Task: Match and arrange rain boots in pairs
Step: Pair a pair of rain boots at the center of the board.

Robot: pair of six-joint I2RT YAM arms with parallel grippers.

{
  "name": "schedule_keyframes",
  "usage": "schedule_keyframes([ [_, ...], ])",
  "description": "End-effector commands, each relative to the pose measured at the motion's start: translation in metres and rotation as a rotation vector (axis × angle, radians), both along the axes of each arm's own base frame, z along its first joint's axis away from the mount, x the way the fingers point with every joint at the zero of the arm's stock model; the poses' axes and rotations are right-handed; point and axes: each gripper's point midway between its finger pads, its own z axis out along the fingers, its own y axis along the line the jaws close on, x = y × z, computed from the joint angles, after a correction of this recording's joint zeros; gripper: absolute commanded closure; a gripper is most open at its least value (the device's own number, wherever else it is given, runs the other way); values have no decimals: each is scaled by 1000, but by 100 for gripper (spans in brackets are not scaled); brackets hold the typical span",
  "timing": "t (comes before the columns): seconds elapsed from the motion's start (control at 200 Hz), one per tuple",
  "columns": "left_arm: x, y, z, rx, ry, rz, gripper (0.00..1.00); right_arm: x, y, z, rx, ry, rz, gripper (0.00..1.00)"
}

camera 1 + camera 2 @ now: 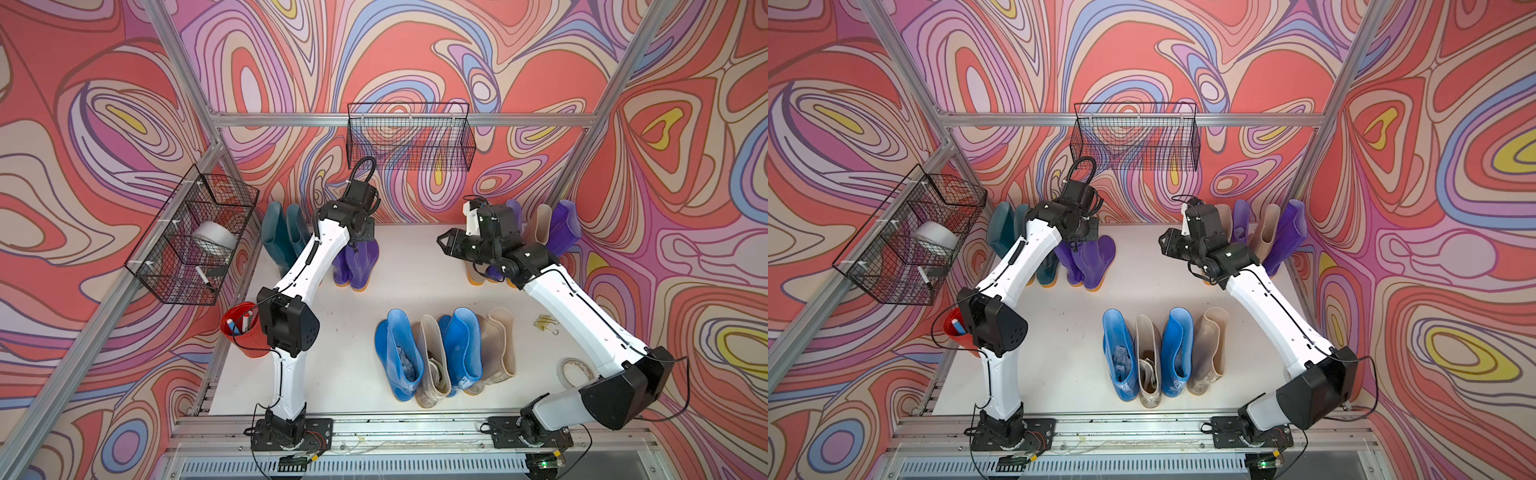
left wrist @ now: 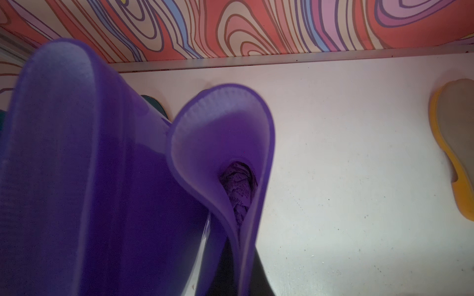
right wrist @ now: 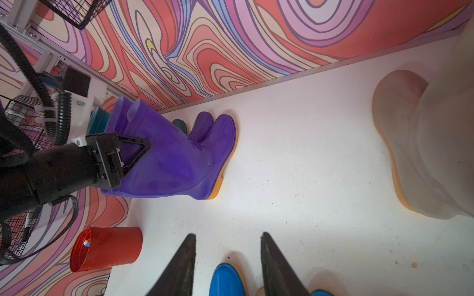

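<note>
Purple boot (image 2: 220, 133) pinched by left gripper (image 3: 139, 150) | right gripper (image 1: 442, 245) parted, aloft

Glossy rubber purple boots (image 3: 174, 159) stand on a matt, speckled white tabletop (image 3: 307, 153).

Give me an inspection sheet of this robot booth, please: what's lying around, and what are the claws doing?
Surface: white table, lightly speckled.
Boots: teal pair and purple pair back left; front row alternates blue boots and beige boots; back right group mixes beige and purple.
Clutter: red cup, binder clips, tape roll.
Grippers: left gripper shut on the shaft of a purple boot; right gripper open, empty.
Cables: black hose loops off the left wrist.
Surroundings: back basket, left basket holding a white roll, swirly walls.
</note>
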Motion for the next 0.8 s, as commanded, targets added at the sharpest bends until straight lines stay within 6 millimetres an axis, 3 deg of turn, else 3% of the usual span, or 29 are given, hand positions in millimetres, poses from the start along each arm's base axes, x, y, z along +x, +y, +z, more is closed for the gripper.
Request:
schedule_keyframes([
  [0.0, 17, -3, 24, -90, -115, 56, 100, -6, -6, 6, -8, -18, -7, 57],
  [0.235, 27, -9, 29, -123, -142, 64, 100, -6, -7, 3, -15, -12, -9, 57],
  [0.596, 25, -12, 16, -111, -94, 40, 100, -4, -5, 1, -5, -10, -7, 57],
  [0.696, 25, -13, 14, -112, -88, 33, 81, -4, -5, 1, -4, -12, -7, 57],
  [0.796, 25, -16, 16, -122, -92, 23, 68, -4, -4, 2, -5, -12, -6, 57],
])
